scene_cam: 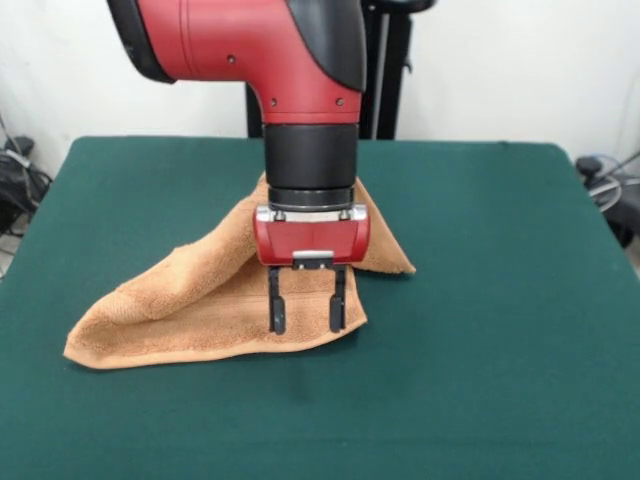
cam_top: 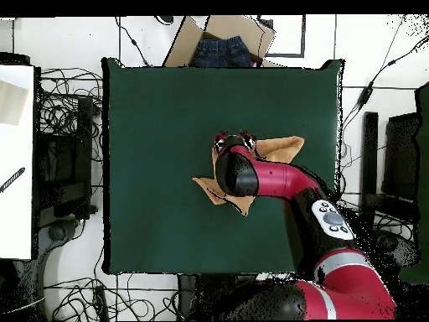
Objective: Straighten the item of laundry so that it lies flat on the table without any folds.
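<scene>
A red gripper (scene_cam: 308,312) hangs with fingers spread and empty directly over the folded tan towel (scene_cam: 180,315) on the green table (scene_cam: 500,300); best to pinch one free edge below and pull outward.

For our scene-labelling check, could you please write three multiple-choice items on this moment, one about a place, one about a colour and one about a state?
1. In the front view, where is the gripper relative to the towel?
A. over the towel's near edge
B. far off at a table corner
C. beyond the table

2. What colour is the table?
A. white
B. dark green
C. red

3. How does the towel lie?
A. flat and square
B. rolled into a tube
C. folded and bunched

Key: 1 A, its fingertips hang in front of the towel's near edge; 2 B, the surface is dark green all round; 3 C, layers overlap and the outline is irregular.
</scene>
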